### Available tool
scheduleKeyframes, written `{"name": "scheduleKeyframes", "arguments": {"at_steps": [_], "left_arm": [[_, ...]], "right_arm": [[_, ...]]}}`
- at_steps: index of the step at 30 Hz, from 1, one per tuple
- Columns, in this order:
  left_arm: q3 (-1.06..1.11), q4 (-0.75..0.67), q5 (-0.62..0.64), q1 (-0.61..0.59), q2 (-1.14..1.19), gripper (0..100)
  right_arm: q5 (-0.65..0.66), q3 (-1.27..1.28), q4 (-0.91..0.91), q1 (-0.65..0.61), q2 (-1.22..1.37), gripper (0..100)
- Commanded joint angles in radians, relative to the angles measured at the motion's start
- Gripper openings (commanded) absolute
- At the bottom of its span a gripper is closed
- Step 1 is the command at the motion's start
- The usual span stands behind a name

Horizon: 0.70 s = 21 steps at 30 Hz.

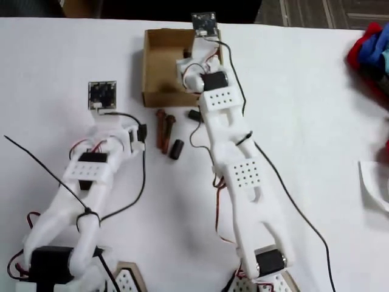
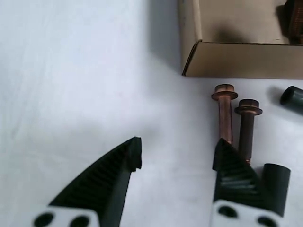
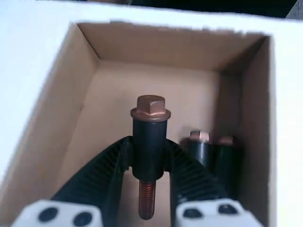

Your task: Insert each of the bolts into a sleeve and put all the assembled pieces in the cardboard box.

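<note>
Box of brown cardboard [image 3: 57,109] lies beneath my right gripper [image 3: 149,145], clamped on a black cylindrical sleeve [image 3: 148,142] carrying a copper hex bolt [image 3: 150,109]. Two finished pieces [image 3: 213,151] stand inside, half hidden. Just outside the box my left gripper [image 2: 178,142] gapes wide, one finger [image 2: 234,175] hiding two loose copper bolts' [image 2: 225,113] tips.

Two bolts [image 2: 224,116] before box [image 2: 236,59]; assemblies [image 3: 202,150] apparently inside.

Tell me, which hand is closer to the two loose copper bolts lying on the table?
Left. The left hand, open, sits right beside the bolts; the right hand is over the cardboard box, gripping a sleeved bolt.
</note>
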Motion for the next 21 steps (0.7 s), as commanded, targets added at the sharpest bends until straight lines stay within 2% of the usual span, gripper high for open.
{"name": "scheduleKeyframes", "arguments": {"at_steps": [1,21], "left_arm": [[-0.004,-0.017,-0.009,0.011,-0.005,26],[-0.004,-0.017,-0.009,0.009,-0.005,26]], "right_arm": [[-0.005,-0.066,-0.031,0.008,-0.002,2.0],[-0.011,-0.066,-0.027,0.013,0.018,2.0]]}}
